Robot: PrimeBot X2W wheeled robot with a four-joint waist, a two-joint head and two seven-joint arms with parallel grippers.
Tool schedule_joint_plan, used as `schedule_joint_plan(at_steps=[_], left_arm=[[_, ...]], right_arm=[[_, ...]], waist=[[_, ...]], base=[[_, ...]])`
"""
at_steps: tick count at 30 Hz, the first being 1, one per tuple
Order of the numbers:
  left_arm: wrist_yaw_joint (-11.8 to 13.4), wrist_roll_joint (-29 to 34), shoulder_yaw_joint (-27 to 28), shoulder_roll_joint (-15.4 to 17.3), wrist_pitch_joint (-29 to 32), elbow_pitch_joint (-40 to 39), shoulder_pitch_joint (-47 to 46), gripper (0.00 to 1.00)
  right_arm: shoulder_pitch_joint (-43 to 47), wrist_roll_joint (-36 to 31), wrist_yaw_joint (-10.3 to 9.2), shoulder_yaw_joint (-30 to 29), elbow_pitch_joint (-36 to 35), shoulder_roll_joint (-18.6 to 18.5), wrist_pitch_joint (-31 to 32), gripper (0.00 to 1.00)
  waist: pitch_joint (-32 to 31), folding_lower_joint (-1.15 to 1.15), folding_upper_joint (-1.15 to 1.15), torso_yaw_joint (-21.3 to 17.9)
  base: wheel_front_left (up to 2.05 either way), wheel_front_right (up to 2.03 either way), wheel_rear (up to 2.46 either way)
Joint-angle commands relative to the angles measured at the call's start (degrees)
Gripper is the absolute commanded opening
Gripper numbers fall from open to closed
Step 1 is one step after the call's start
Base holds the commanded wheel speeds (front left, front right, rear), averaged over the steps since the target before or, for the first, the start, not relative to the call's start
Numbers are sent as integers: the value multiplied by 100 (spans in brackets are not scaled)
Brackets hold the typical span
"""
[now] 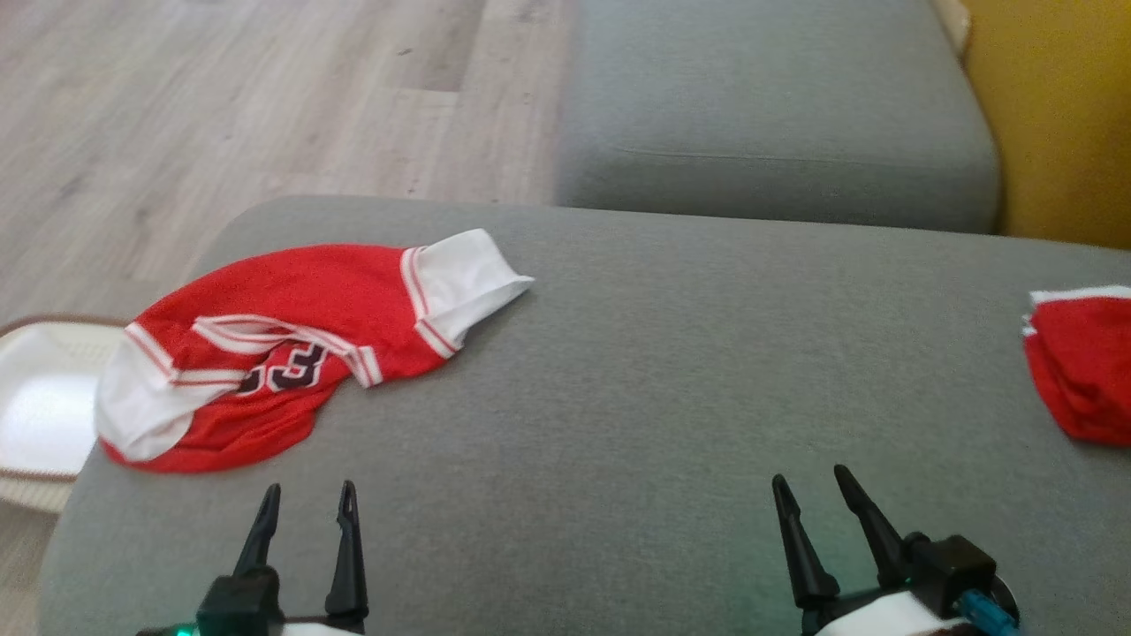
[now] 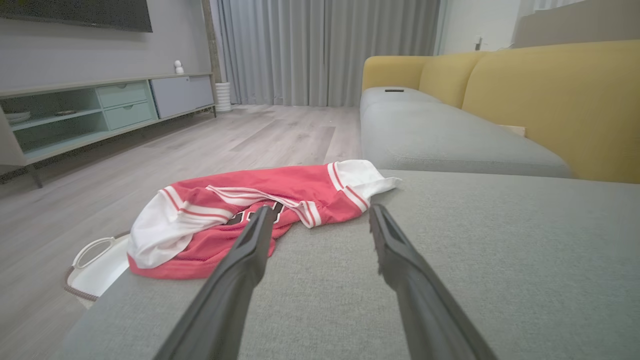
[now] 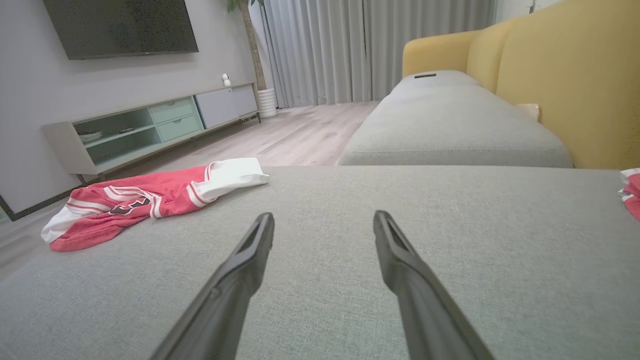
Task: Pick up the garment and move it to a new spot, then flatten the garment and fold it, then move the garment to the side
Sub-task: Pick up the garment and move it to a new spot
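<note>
A red jersey with white sleeves and dark numbers lies crumpled at the left edge of the grey sofa cushion; it also appears as the jersey and the jersey. My left gripper hovers open just in front of the jersey, nothing between its fingers. Over bare cushion at the lower right, my right gripper stands open and empty, its fingers well right of the jersey.
A folded red and white garment rests at the cushion's right edge. A white basket stands on the wooden floor left of the sofa. A second grey seat and yellow backrest lie beyond.
</note>
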Motion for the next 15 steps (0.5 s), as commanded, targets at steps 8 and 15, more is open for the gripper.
schedule_joint_plan(at_steps=[8, 15], left_arm=[[-70, 131, 226, 18, -35, -282, -345, 100], [-59, 161, 251, 46, -35, -351, -305, 100]], right_arm=[[-120, -15, 37, 77, -310, -22, -63, 100], [-91, -2, 37, 98, -274, -22, -63, 100]], waist=[[48, 0, 0, 698], [73, 0, 0, 1041]], base=[[0, 0, 0], [0, 0, 0]])
